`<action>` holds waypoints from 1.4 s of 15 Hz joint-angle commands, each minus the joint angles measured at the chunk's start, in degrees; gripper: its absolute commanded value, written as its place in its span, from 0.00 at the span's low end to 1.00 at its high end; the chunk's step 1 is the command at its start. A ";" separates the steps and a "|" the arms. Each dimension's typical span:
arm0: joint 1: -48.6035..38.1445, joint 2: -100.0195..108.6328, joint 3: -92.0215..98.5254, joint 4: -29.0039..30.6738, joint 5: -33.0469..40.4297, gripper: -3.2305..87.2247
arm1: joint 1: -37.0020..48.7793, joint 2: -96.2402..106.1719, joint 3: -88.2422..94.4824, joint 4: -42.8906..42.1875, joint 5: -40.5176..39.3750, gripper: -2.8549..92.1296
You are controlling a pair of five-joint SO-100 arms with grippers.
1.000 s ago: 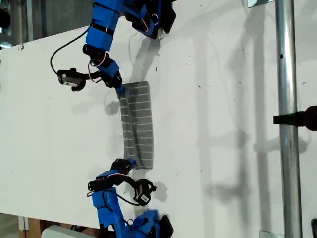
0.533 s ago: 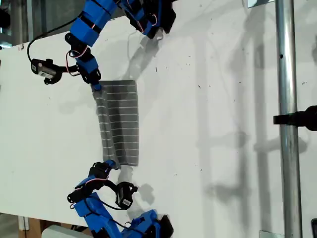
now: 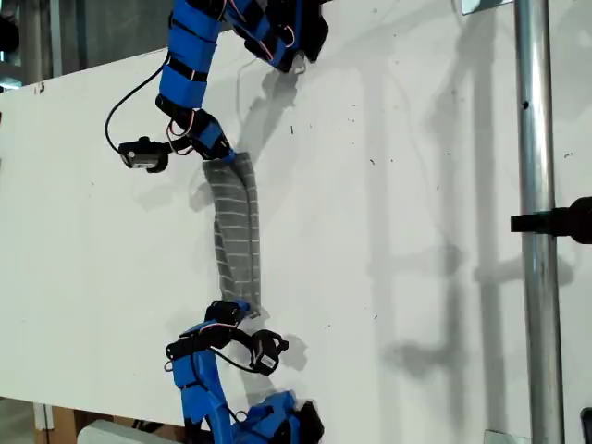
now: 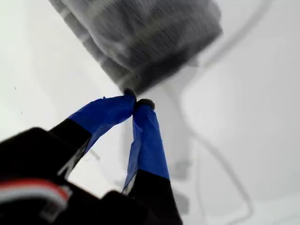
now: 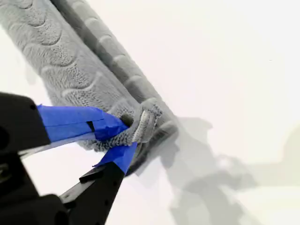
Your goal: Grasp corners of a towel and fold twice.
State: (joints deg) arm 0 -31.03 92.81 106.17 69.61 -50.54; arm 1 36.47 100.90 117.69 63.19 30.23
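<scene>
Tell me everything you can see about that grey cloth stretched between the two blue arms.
The towel is soft grey fabric with thin pale stripes across it, bunched into a narrow, slightly curved strip. It lies partly on the white table, casting a shadow. Each end is pinched by a blue-taped end effector: my first gripper grips one corner, my second gripper clamps a crumpled, thick-hemmed corner. Up close the weave looks plush and wavy.

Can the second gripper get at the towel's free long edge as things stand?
Probably not: my second gripper is shut on a bunched corner of the towel, and my first gripper pinches the other end, so neither is free to reach.
</scene>
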 commanded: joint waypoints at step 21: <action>19.95 90.44 36.65 3.78 -14.33 0.01 | 10.11 50.63 16.17 15.64 15.38 0.36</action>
State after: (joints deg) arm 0 -17.14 168.05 132.71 80.33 -59.15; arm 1 45.97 144.67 130.52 80.51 42.80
